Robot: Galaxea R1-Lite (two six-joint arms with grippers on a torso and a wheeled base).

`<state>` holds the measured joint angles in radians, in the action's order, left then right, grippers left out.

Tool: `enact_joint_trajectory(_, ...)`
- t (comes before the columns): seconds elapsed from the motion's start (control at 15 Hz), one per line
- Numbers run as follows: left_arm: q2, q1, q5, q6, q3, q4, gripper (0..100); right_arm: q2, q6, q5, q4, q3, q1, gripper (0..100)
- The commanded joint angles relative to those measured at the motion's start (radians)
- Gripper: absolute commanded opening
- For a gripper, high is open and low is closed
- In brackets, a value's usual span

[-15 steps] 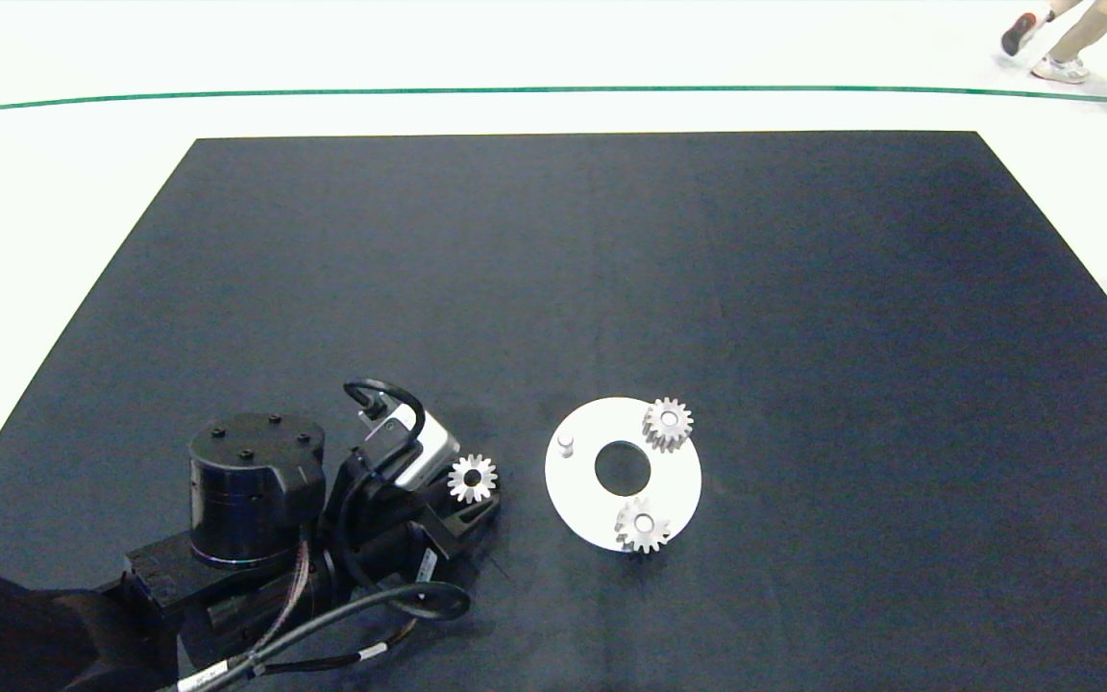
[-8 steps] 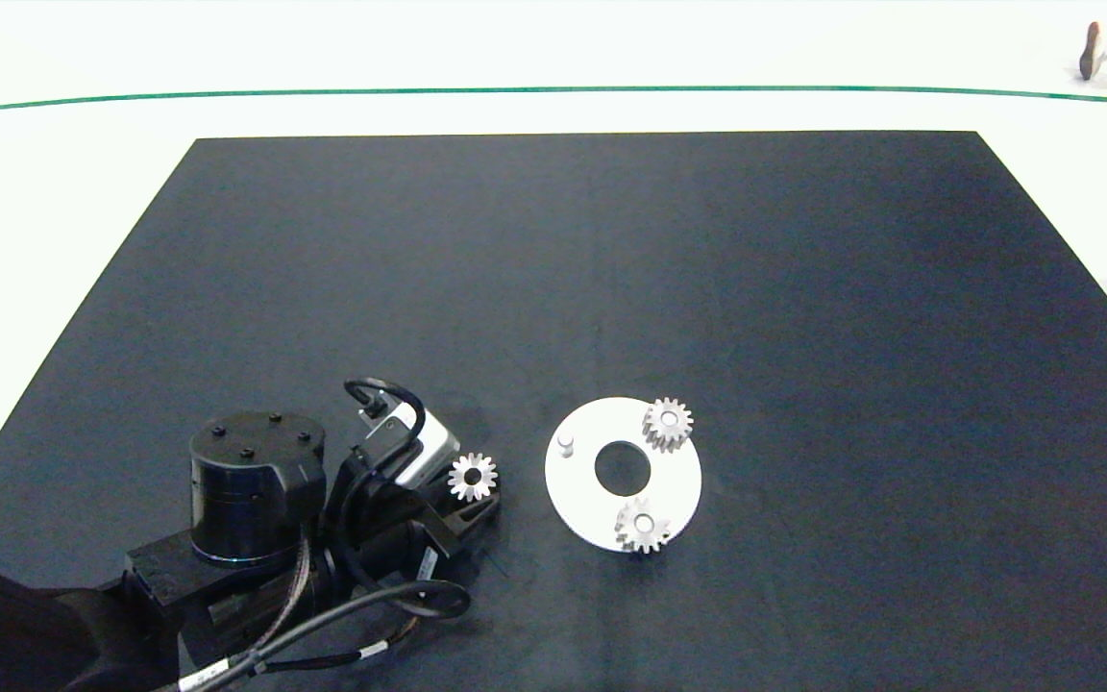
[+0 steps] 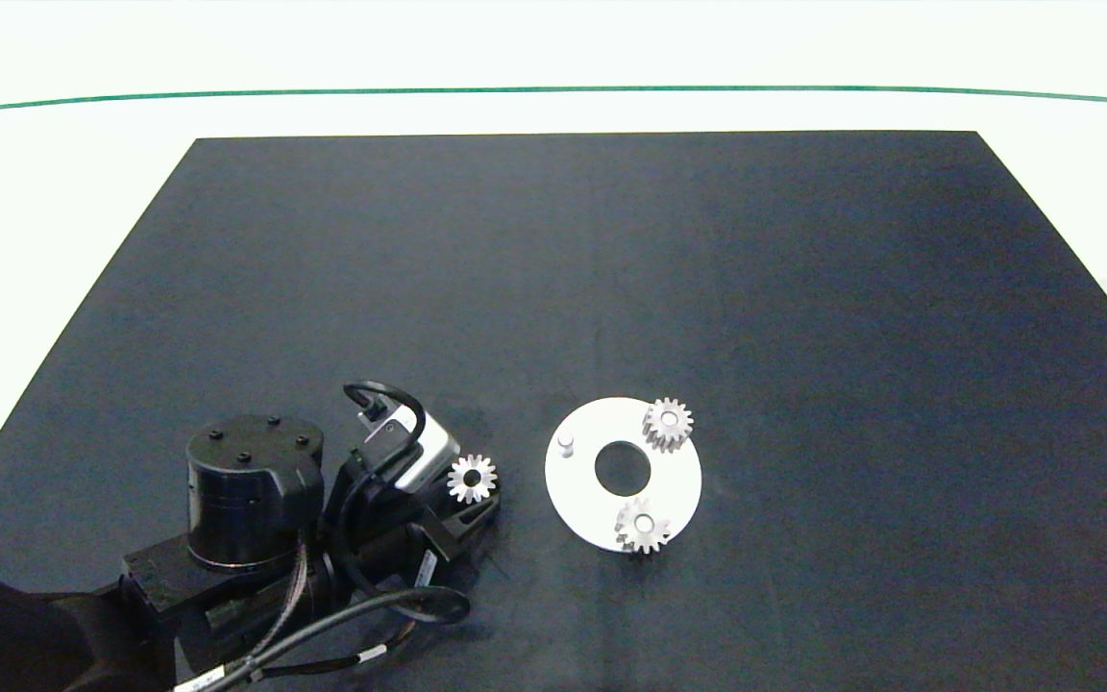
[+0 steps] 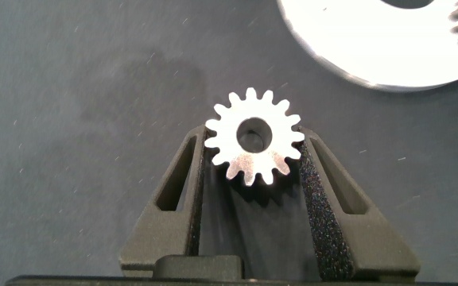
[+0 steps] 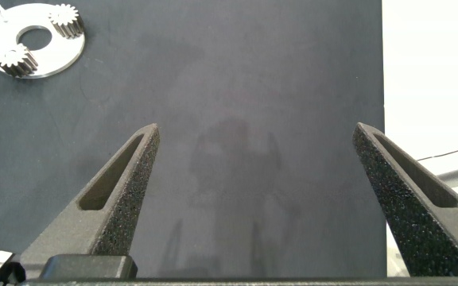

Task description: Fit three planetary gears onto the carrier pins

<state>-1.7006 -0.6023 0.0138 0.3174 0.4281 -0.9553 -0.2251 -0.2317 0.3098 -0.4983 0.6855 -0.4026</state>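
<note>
The third gear (image 4: 253, 135) is pinched flat between the left gripper (image 4: 253, 155) fingertips, with the disc (image 3: 568, 490) just ahead; the right gripper (image 5: 257, 151) is spread wide.

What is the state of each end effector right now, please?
Left end effector: shut on a planetary gear, beside the white disc.
Right end effector: open, empty, out of the head view.

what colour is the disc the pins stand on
White, the disc with a dark central hole; clearest in the head view.
</note>
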Motion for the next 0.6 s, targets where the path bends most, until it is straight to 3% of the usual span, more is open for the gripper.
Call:
enact_joint_trajectory(0.07,0.045,-0.033,-0.015,0.002,0.008,0.001,7,0.001,-0.001,0.002,-0.003,0.0,-0.001,100)
enact_joint_trajectory(0.13,0.072,-0.068,-0.045,0.0,0.035,0.01,7,0.0,-0.001,0.002,-0.003,-0.003,0.001,100)
enact_joint_trajectory(0.4,0.076,-0.165,-0.078,0.0,0.087,0.053,7,-0.005,-0.001,0.002,-0.003,-0.004,-0.001,100)
enact_joint_trajectory(0.6,0.065,-0.188,-0.097,0.0,0.167,0.113,7,-0.003,-0.001,0.002,-0.003,-0.006,-0.001,100)
